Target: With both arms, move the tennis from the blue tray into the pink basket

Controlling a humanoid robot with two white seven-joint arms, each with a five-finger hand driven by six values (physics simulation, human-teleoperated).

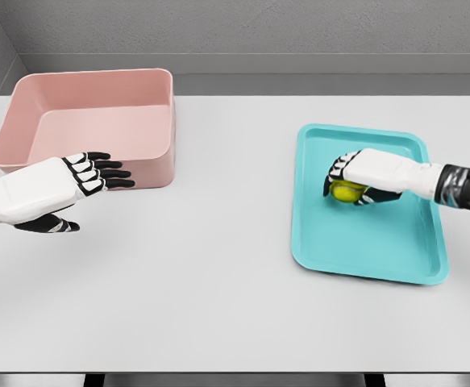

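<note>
Where the shallow turquoise-blue plastic tray (369, 250) lies on the right of the pale grey tabletop (218, 306), the right hand (363, 173) sits over the yellow-green tennis ball (347, 192), fingers curled down around it inside the tray. The left hand (65, 181) hovers just in front of the empty pink rectangular basket (89, 121), fingers straight and slightly apart, holding nothing.

We are reaching our right arm in from the right edge, its hand (362, 179) turned palm down with the fingers curling around the tennis ball (347, 192). We are holding our left arm out from the left edge, its hand (61, 189) flat and level, fingers extending straight together and the thumb hanging below, gripping nothing.
</note>
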